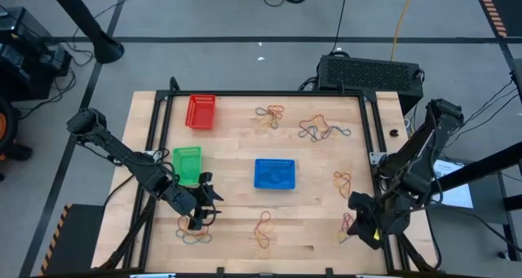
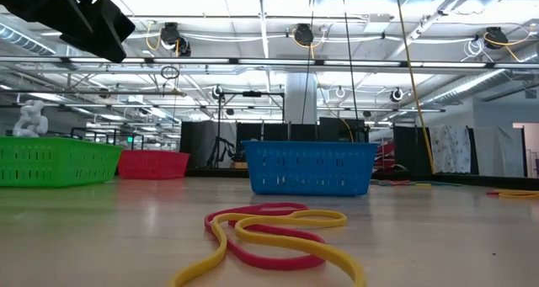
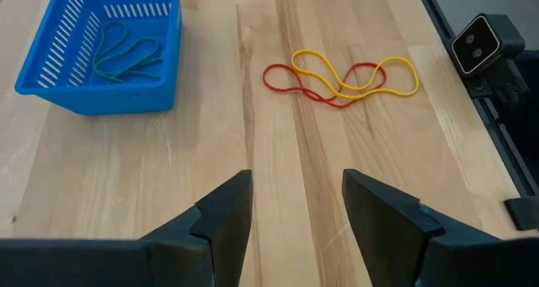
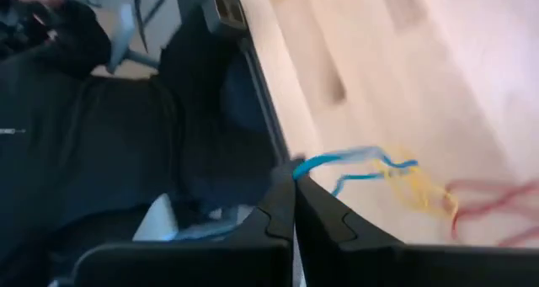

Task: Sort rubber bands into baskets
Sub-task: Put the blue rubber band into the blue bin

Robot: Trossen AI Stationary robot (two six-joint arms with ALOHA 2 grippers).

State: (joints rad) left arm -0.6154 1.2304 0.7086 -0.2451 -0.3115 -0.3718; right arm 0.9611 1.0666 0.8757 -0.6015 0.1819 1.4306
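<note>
Three baskets (image 1: 201,112) sit on the bench (image 1: 236,229) from above. From the left wrist, the left pincer (image 3: 295,204) gapes empty; it should go straight for the bands (image 3: 341,75). From the right wrist, the right pincer (image 4: 294,194) pinches a blue band (image 4: 354,161); lift it slowly.

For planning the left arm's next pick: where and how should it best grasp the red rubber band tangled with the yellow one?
Probably the free left end loop of the thin red rubber band, where no yellow rubber band overlaps. Descend from above; it lies flat on the wooden table.
</note>
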